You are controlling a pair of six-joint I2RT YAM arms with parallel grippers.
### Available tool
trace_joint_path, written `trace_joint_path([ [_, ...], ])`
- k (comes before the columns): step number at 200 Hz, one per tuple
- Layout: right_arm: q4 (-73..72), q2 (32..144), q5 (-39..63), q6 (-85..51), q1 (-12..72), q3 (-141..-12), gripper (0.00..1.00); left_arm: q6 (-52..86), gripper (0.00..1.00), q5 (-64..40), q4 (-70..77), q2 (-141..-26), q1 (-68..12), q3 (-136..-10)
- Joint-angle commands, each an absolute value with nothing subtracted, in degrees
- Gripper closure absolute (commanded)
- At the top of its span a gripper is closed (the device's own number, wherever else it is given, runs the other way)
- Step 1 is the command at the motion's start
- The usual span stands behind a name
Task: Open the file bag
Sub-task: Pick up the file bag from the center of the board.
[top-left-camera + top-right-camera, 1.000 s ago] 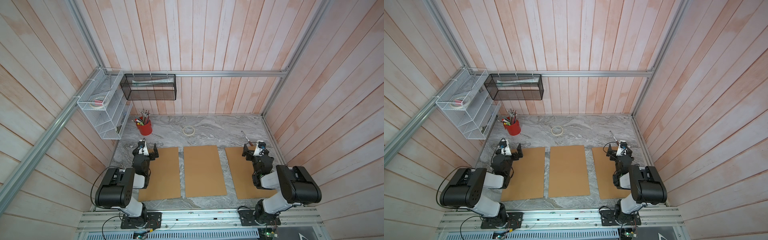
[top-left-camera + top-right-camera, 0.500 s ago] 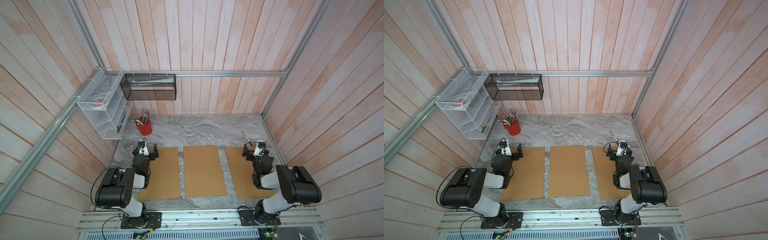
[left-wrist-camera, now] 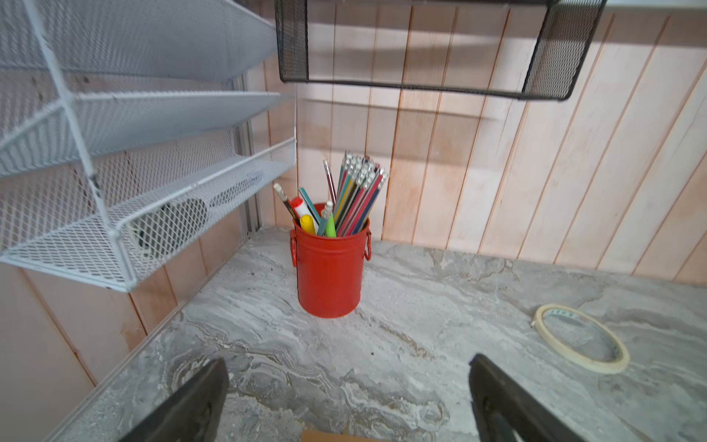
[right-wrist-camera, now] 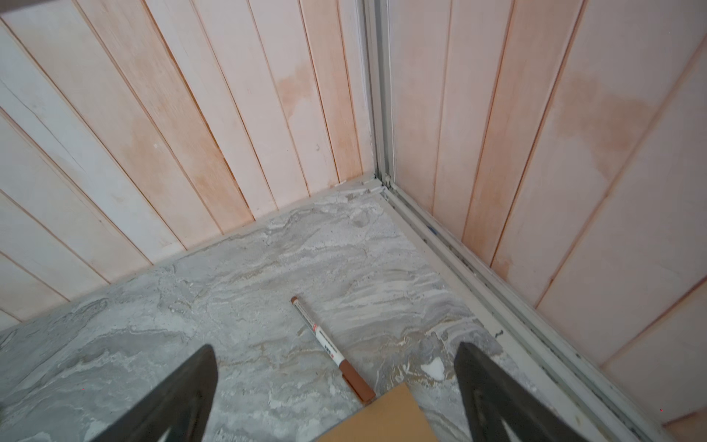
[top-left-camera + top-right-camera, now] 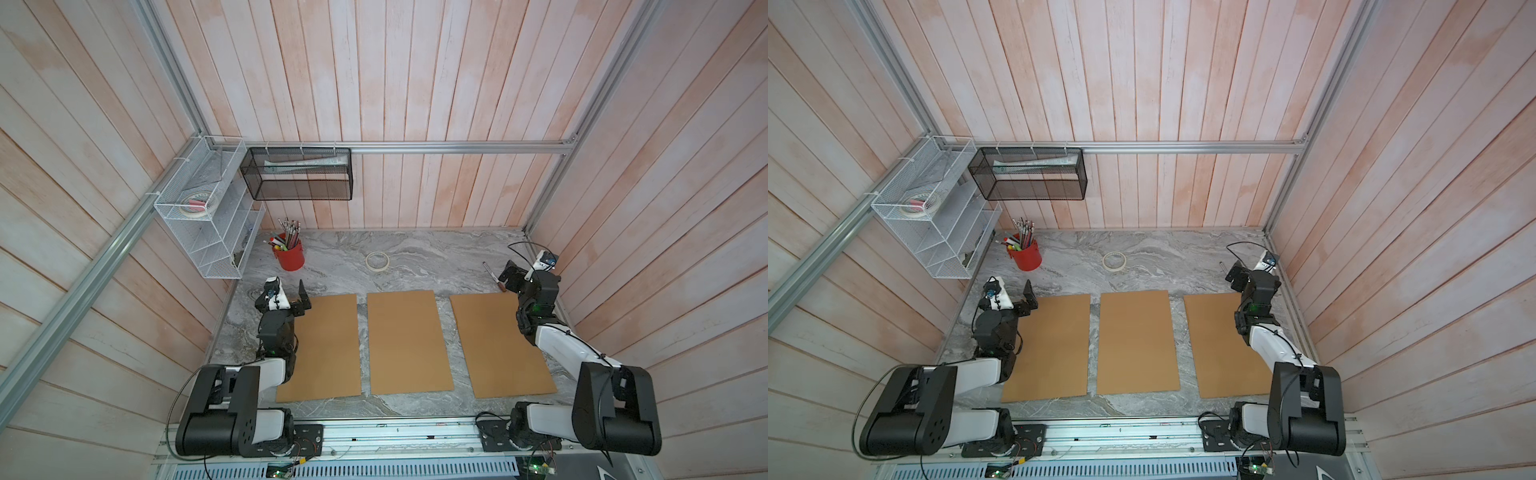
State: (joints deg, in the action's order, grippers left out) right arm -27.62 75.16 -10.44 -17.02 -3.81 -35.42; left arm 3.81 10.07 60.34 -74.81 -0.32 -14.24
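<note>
Preparation seemed to be the step in hand, since neither arm had hold of anything. The left fingers (image 3: pixel 199 402) stood wide apart and empty above the bare desk (image 3: pixel 421 298). They faced a red pencil pot (image 3: pixel 329 268), with a tape ring (image 3: pixel 581 338) off to one side. The right fingers (image 4: pixel 183 394) were just as wide apart and empty, over a brown-capped marker (image 4: pixel 333 352) near the desk's far corner.

The file bag could not be picked out with any certainty. Three brown boards lay side by side on the desk, the middle one (image 5: pixel 405 343) between the arms. Each set of fingers hovered at the far end of an outer board. Whether any board was the bag, I could not tell. In both top views a pale flat thing (image 5: pixel 299 164) lay in the black mesh basket (image 5: pixel 299 193) hung on the back wall. It was above the desk and well apart from both sets of fingers. It may have been the bag, but it was too small to say.

By my judgement, the next move called for locating the bag first. One set of fingers would then go low to its opening edge while the other steadied the body, since thin flat material gives little to pinch.
</note>
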Motion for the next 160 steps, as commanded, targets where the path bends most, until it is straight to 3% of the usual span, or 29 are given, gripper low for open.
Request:
trace_joint_path([
  [1, -12.68, 73.51, -4.90, -22.64, -3.73, -36.61, 0.02, 11.98, 0.00, 15.17, 43.67, -69.44, 0.53, -18.63],
  [47, -5.03, 68.20, 0.78, -22.74, -0.71, -39.88, 0.02, 17.97, 0.00, 5.55, 18.79, -69.63, 1.76, -30.63],
  [109, -3.22, 69.32, 0.17, -24.06, 13.26, -43.47, 0.02, 24.22, 0.00, 0.97, 0.05, -67.08, 0.73, -38.25],
  [160, -4.53, 74.86, 7.02, -28.70, 23.25, -49.30, 0.03, 27.49, 0.00, -2.86, -6.31, -67.68, -1.29, -39.25],
])
